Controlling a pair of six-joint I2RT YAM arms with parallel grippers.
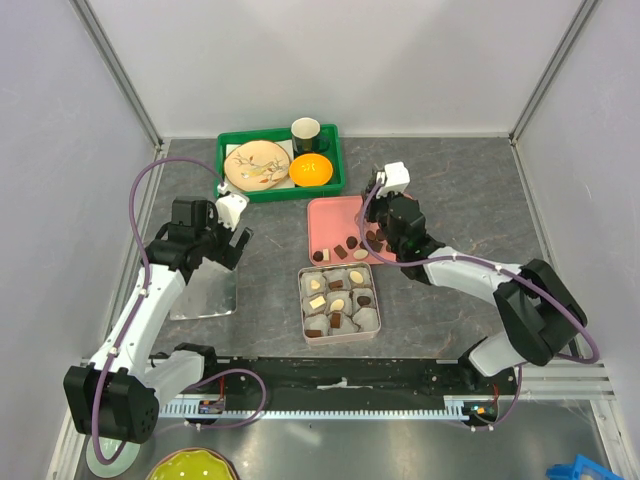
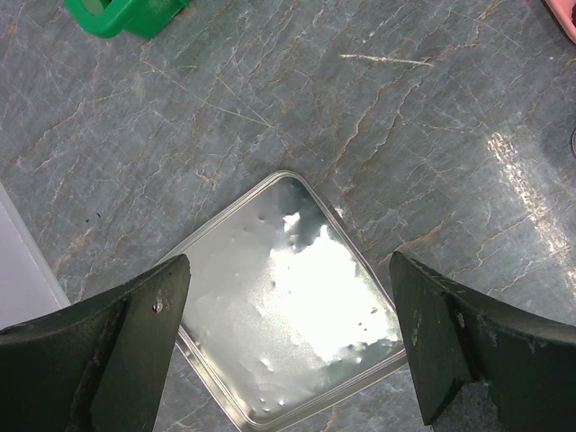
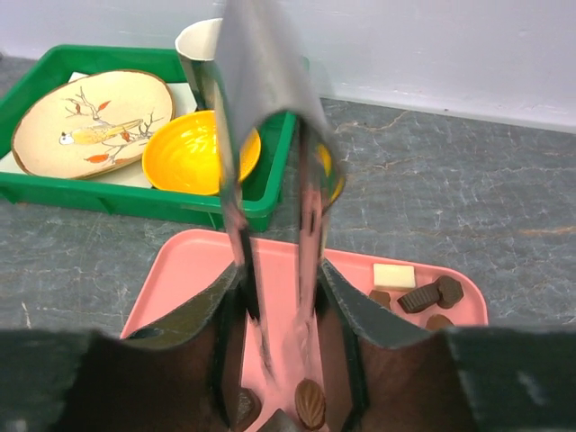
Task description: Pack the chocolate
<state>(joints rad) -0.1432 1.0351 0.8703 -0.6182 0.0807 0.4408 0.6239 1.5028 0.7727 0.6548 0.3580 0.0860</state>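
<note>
Brown and cream chocolate pieces [image 1: 346, 247] lie along the near edge of the pink tray [image 1: 328, 214]. More pieces sit in grey paper cups in the square tin [image 1: 340, 301]. My right gripper [image 1: 386, 236] is shut on metal tongs [image 3: 270, 162] over the tray. In the right wrist view my right gripper [image 3: 279, 270] holds the tong tips just above an oval brown chocolate [image 3: 310, 403]; the tips hold nothing. Other pieces [image 3: 423, 295] lie at the tray's right. My left gripper [image 2: 290, 270] is open and empty above the tin lid [image 2: 288, 315].
A green tray [image 1: 228, 150] at the back holds a painted plate [image 1: 254, 165], an orange bowl [image 1: 311, 170] and a dark cup [image 1: 305, 131]. The tin lid [image 1: 205, 295] lies left of the tin. Grey walls close in both sides.
</note>
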